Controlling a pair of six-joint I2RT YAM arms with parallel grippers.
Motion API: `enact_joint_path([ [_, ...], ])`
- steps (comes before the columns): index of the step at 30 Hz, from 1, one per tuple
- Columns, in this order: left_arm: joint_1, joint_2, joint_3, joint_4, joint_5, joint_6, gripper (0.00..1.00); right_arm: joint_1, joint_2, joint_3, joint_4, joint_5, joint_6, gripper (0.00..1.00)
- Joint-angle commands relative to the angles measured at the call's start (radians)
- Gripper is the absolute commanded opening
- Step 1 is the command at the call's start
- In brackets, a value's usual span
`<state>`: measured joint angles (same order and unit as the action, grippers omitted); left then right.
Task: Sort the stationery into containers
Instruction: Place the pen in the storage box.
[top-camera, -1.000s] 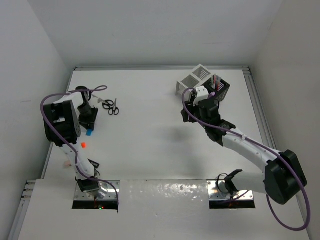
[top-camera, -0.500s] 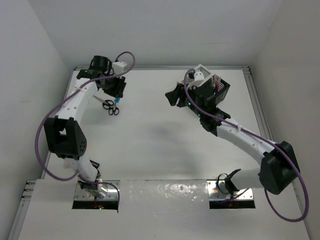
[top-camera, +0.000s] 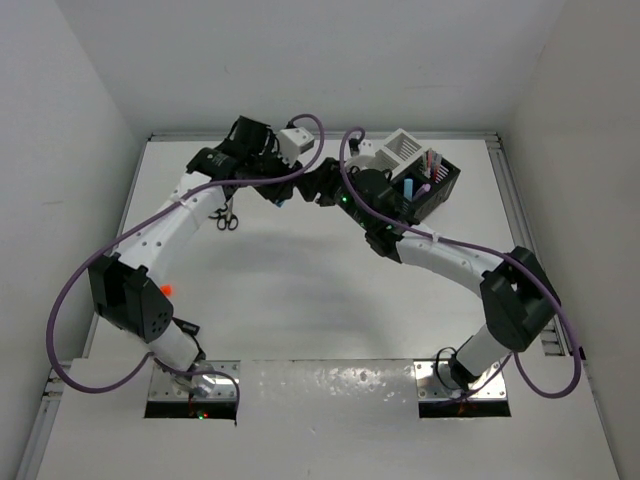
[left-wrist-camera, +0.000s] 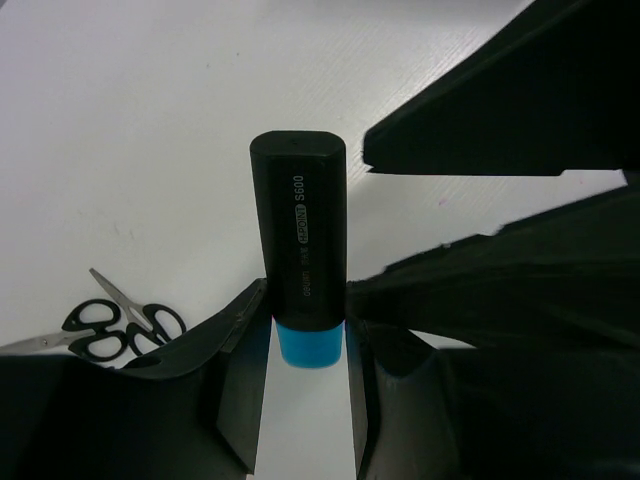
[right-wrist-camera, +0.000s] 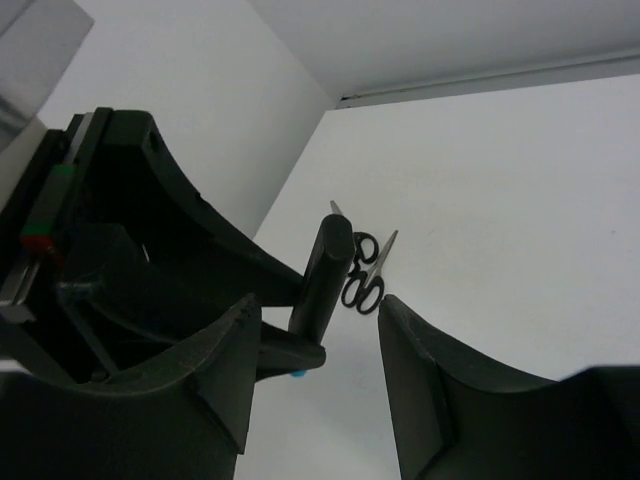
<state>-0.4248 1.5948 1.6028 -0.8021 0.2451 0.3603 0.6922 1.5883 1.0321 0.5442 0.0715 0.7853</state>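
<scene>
My left gripper (top-camera: 283, 193) is shut on a blue highlighter (left-wrist-camera: 299, 262), a black barrel with a blue end, and holds it above the table at the back middle. My right gripper (top-camera: 314, 187) is open and faces it. In the right wrist view the highlighter (right-wrist-camera: 324, 272) stands between my right gripper's (right-wrist-camera: 318, 305) spread jaws, not touching them. Black-handled scissors (top-camera: 223, 215) lie on the table to the left and show in both wrist views (left-wrist-camera: 122, 327) (right-wrist-camera: 362, 272). The white container (top-camera: 398, 150) and black container (top-camera: 443, 186) stand at the back right.
An orange highlighter (top-camera: 167, 289) lies near the left edge of the table. The black container holds a blue highlighter (top-camera: 408, 187) and pink pens (top-camera: 432, 161). Purple cables loop over both arms. Walls close the table at the back and sides.
My left arm has swung from the table's left side to the back middle with the blue highlighter. My right gripper has moved left from the containers to meet it.
</scene>
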Motion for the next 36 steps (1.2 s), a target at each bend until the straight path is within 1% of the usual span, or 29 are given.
enact_joint_path([
  [1, -0.052, -0.048, 0.003, 0.057, -0.027, -0.017, 0.0, 0.018, 0.012, 0.028, 0.089, 0.043, 0.04, 0.49],
  [3, -0.081, -0.052, -0.006, 0.057, -0.041, -0.012, 0.0, 0.026, 0.027, 0.036, 0.097, 0.047, 0.035, 0.47],
  [7, -0.106, -0.053, -0.009, 0.061, -0.046, -0.012, 0.0, 0.035, 0.048, 0.039, 0.102, 0.063, 0.04, 0.4],
  [8, -0.109, -0.053, -0.01, 0.061, -0.049, -0.012, 0.0, 0.033, 0.052, 0.039, 0.103, 0.065, 0.045, 0.33],
  [10, -0.115, -0.055, -0.004, 0.063, -0.05, -0.012, 0.0, 0.035, 0.062, 0.039, 0.1, 0.067, 0.054, 0.2],
  [11, -0.117, -0.053, 0.003, 0.061, -0.053, -0.014, 0.0, 0.036, 0.064, 0.039, 0.099, 0.067, 0.057, 0.06],
  [12, -0.117, -0.055, 0.006, 0.061, -0.058, -0.017, 0.0, 0.036, 0.064, 0.037, 0.097, 0.068, 0.057, 0.0],
  [14, -0.115, -0.053, 0.011, 0.063, -0.073, -0.018, 0.01, 0.033, 0.056, 0.029, 0.091, 0.076, 0.045, 0.0],
  [15, -0.117, -0.053, 0.011, 0.061, -0.093, -0.018, 0.28, 0.03, 0.052, 0.025, 0.089, 0.088, 0.036, 0.0],
  [16, -0.114, -0.053, 0.006, 0.06, -0.108, -0.017, 0.46, 0.029, 0.036, 0.022, 0.08, 0.094, -0.003, 0.0],
  [17, -0.108, -0.058, 0.003, 0.061, -0.125, -0.023, 0.67, 0.014, 0.026, 0.013, 0.068, 0.102, -0.024, 0.0],
  [18, -0.1, -0.061, -0.003, 0.063, -0.156, -0.029, 0.99, 0.003, 0.012, 0.008, 0.051, 0.129, -0.068, 0.0],
  [21, -0.037, -0.09, -0.04, 0.073, -0.188, -0.061, 1.0, -0.072, -0.068, -0.023, -0.021, 0.194, -0.159, 0.0],
  [22, -0.001, -0.108, -0.067, 0.079, -0.208, -0.061, 1.0, -0.126, -0.083, -0.032, -0.039, 0.209, -0.217, 0.0],
  [23, 0.017, -0.122, -0.082, 0.084, -0.217, -0.061, 1.0, -0.152, -0.096, -0.033, -0.056, 0.23, -0.218, 0.0],
  [24, 0.04, -0.13, -0.099, 0.089, -0.225, -0.066, 1.0, -0.177, -0.105, -0.033, -0.093, 0.256, -0.277, 0.0],
  [25, 0.058, -0.142, -0.134, 0.092, -0.231, -0.067, 1.0, -0.227, -0.123, -0.032, -0.108, 0.295, -0.317, 0.0],
  [27, 0.122, -0.17, -0.171, 0.099, -0.24, -0.076, 1.0, -0.267, -0.133, -0.033, -0.147, 0.326, -0.406, 0.0],
  [28, 0.162, -0.185, -0.208, 0.101, -0.269, -0.078, 1.0, -0.311, -0.134, -0.03, -0.161, 0.333, -0.428, 0.0],
  [31, 0.231, -0.208, -0.254, 0.106, -0.294, -0.083, 1.0, -0.37, -0.128, -0.027, -0.202, 0.329, -0.477, 0.0],
  [36, 0.313, -0.232, -0.303, 0.106, -0.297, -0.092, 1.0, -0.427, -0.093, -0.024, -0.208, 0.336, -0.528, 0.0],
])
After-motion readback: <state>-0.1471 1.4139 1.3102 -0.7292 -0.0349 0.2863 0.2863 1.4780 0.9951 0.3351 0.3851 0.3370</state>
